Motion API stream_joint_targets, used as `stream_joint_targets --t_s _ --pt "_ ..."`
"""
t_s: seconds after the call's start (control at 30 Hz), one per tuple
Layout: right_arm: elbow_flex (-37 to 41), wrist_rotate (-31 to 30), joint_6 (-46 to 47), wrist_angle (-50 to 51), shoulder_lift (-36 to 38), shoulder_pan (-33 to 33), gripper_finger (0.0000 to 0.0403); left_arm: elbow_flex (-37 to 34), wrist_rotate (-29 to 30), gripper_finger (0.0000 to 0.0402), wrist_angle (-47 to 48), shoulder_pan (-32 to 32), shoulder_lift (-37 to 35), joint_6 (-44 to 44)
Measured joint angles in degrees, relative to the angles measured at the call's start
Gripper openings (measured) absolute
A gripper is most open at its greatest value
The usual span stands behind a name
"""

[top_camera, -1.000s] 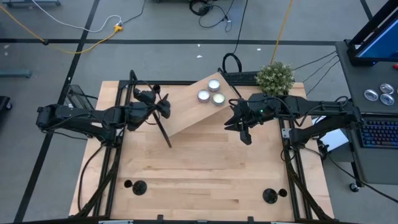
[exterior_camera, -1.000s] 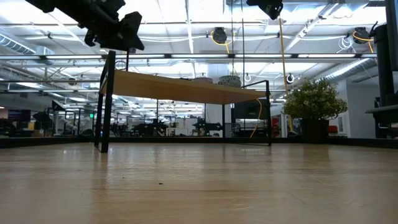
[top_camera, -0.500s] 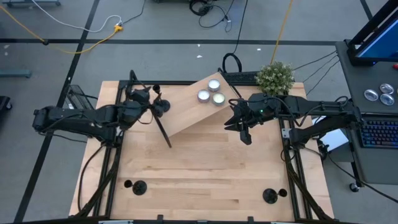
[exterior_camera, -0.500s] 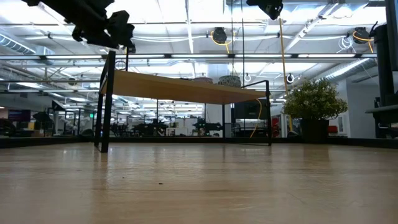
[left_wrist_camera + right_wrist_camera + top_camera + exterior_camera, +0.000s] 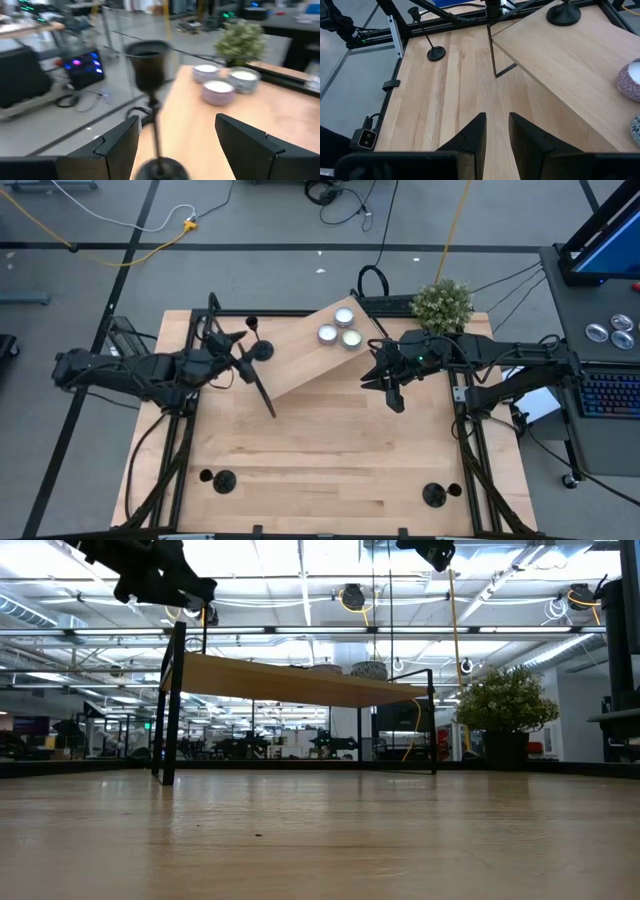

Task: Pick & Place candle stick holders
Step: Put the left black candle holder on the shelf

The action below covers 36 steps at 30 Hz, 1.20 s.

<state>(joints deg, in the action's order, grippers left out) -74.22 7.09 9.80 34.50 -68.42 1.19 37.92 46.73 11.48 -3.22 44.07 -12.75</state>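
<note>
One black candle stick holder (image 5: 262, 350) stands upright by its disc base on the left end of the raised wooden shelf (image 5: 310, 360). My left gripper (image 5: 240, 356) is open just to its left. In the left wrist view the holder (image 5: 148, 65) shows just beyond my left gripper's (image 5: 177, 122) spread fingers, which touch nothing. Two more holders (image 5: 222, 479) (image 5: 433, 495) stand on the table near its front edge. My right gripper (image 5: 394, 396) hangs off the shelf's right end with a narrow gap between its fingers (image 5: 470, 137) and holds nothing.
Three silvery tealights (image 5: 339, 327) sit on the shelf's far right part. A potted plant (image 5: 442, 302) stands at the table's far right corner. The shelf's thin black legs (image 5: 262, 390) reach down to the table. The table's middle (image 5: 330, 450) is bare wood.
My left gripper has moved slightly toward the table's front edge. The candle stick holder that stood between its fingers stays upright on the shelf's left end. My right arm has kept still.
</note>
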Motion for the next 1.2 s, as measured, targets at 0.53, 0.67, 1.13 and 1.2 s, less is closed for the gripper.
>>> stream_joint_targets --t_s 0.53,0.67,1.13,1.2 --pt "0.0 -0.02 0.02 0.0 0.0 0.0 0.0073 19.16 -26.18 0.0266 23.42 -10.86 4.76 -15.82" --pt "0.0 -0.02 1.89 0.0 0.0 0.0 0.0073 25.53 -37.36 0.0266 35.17 -14.04 9.06 -23.96" --pt "0.0 0.13 6.02 0.0 0.0 0.0 0.0073 33.47 -63.88 0.0266 70.5 -29.17 17.49 -60.51" --pt "0.0 0.13 6.01 0.0 0.0 0.0 0.0073 33.47 -61.99 0.0266 69.95 -31.58 17.49 -64.22"
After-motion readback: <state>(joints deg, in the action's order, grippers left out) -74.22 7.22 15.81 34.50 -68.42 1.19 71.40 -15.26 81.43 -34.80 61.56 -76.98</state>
